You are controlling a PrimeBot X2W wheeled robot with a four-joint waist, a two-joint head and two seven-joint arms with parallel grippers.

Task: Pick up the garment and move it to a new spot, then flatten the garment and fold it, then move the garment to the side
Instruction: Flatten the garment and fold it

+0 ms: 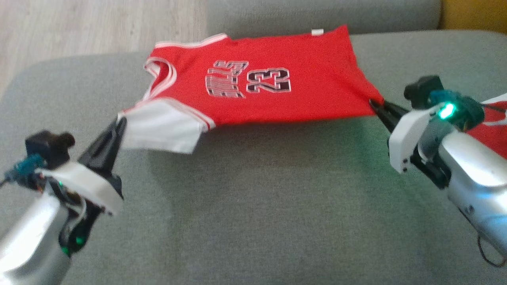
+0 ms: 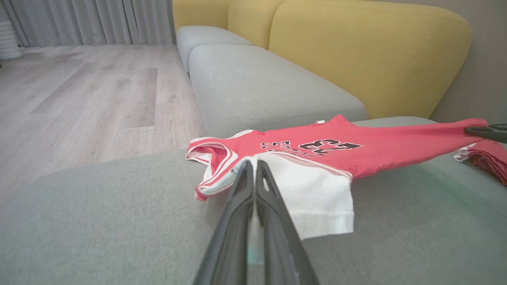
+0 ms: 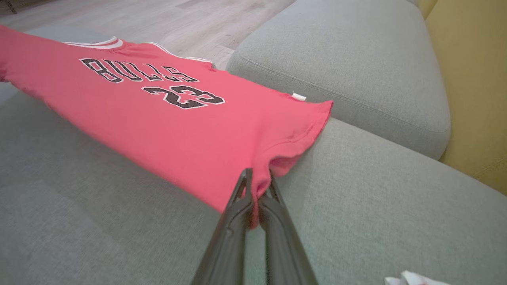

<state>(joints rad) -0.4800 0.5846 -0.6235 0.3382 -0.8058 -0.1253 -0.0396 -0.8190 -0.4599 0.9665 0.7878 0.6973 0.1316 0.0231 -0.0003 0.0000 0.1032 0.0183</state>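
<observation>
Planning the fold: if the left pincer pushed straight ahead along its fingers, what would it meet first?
The Bulls jersey: the left pincer is shut on its white sleeve, so it would push into the red body; probably the grey seat cushion beyond.

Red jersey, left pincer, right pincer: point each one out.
red jersey point(image 1: 324, 87), head view, cloth right of the number
left pincer point(image 1: 121, 122), head view, tips on white sleeve
right pincer point(image 1: 374, 103), head view, tips on red hem

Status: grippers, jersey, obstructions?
Left gripper shut on white sleeve, right gripper shut on hem corner. Jersey stretched between them, near edge lifted. Second red garment beside right gripper.
</observation>
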